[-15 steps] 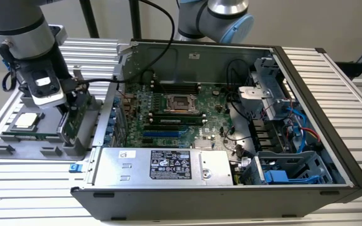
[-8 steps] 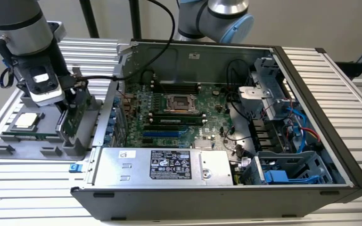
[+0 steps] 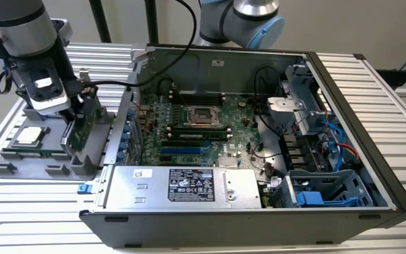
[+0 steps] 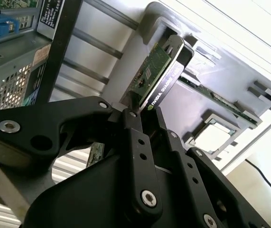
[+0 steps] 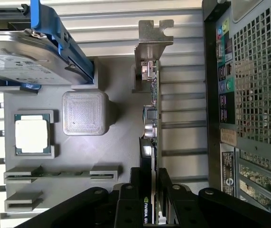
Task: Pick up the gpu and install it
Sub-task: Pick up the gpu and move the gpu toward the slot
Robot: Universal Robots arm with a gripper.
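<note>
The gpu [image 3: 78, 132] stands on edge in a slot of the grey holder tray [image 3: 19, 170], at the exterior view's left beside the open computer case [image 3: 259, 69]. My gripper [image 3: 72, 112] reaches down onto its upper edge. In the second wrist view the black fingers [image 4: 134, 124] pinch the gpu [image 4: 156, 71], green board on one face and black shroud on the other. In the first wrist view my gripper [image 5: 150, 179] is shut on the gpu [image 5: 152, 111], whose silver end bracket [image 5: 153, 35] points away from me.
The tray also carries a processor chip [image 5: 31, 134], a memory stick [image 5: 59, 174] and a hard drive with blue rails [image 5: 31, 57]. Inside the case the motherboard [image 3: 188, 132] lies flat with blue expansion slots [image 3: 182, 150]. The case's perforated rear wall [image 5: 258, 85] stands close beside the card.
</note>
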